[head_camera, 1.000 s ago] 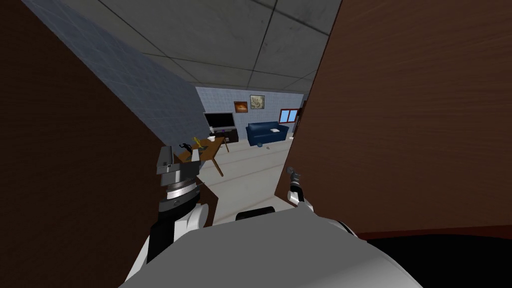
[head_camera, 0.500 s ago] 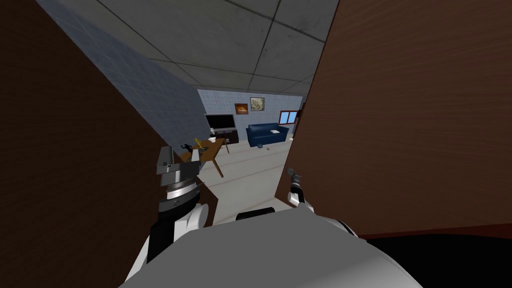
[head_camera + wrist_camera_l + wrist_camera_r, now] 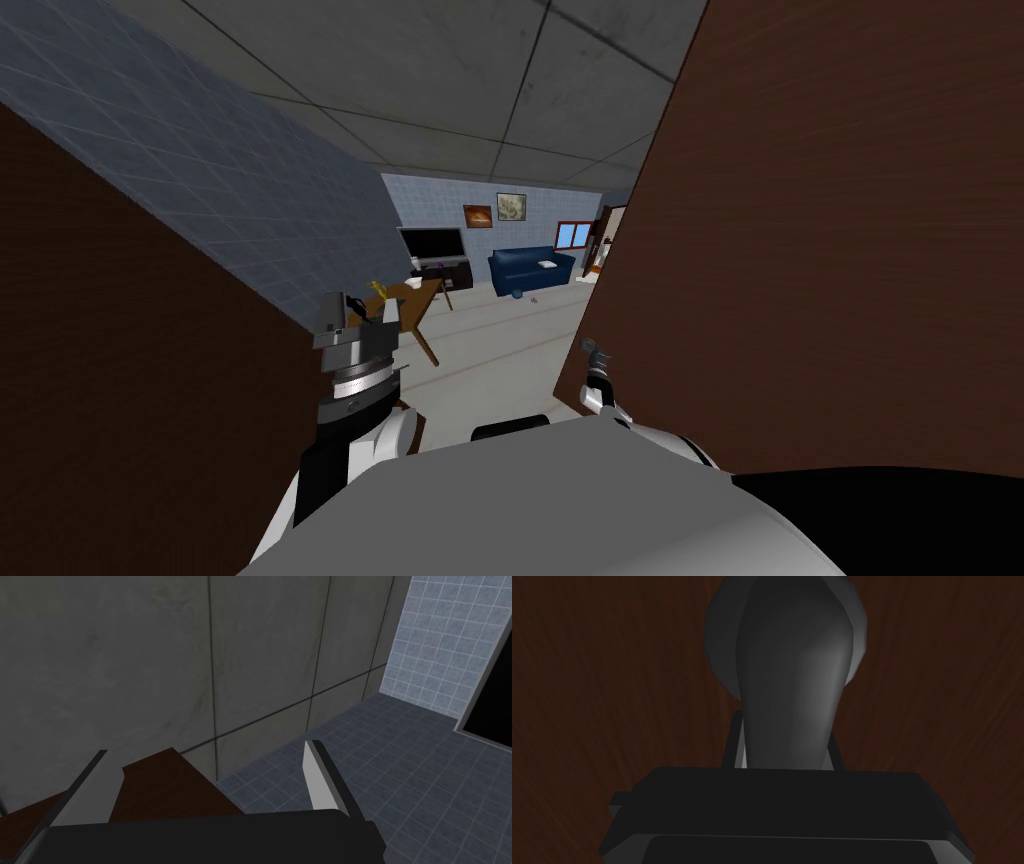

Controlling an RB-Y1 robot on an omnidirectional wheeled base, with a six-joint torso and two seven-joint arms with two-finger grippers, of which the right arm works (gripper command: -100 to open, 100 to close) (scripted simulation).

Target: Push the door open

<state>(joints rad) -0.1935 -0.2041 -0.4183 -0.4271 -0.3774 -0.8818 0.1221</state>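
Right claw (image 3: 786, 726) clamped on the grey door handle (image 3: 792, 666). Brown door (image 3: 830, 250) takes the frame's right side, handle at its lower-left edge, panel straight ahead of the claw. Left claw (image 3: 210, 751) wide, empty.

Door: we see a dark brown wood-grain door panel (image 3: 830, 250), finely streaked.
Handle: we see a rounded grey door handle (image 3: 790, 676), shaded darker on one side.
Wall: blue-grey square-tiled wall (image 3: 200, 190), with pale grid lines.
Ceiling: mottled grey ceiling slabs (image 3: 450, 90), with dark seams.
Sofa: we see a deep blue sofa (image 3: 531, 268).
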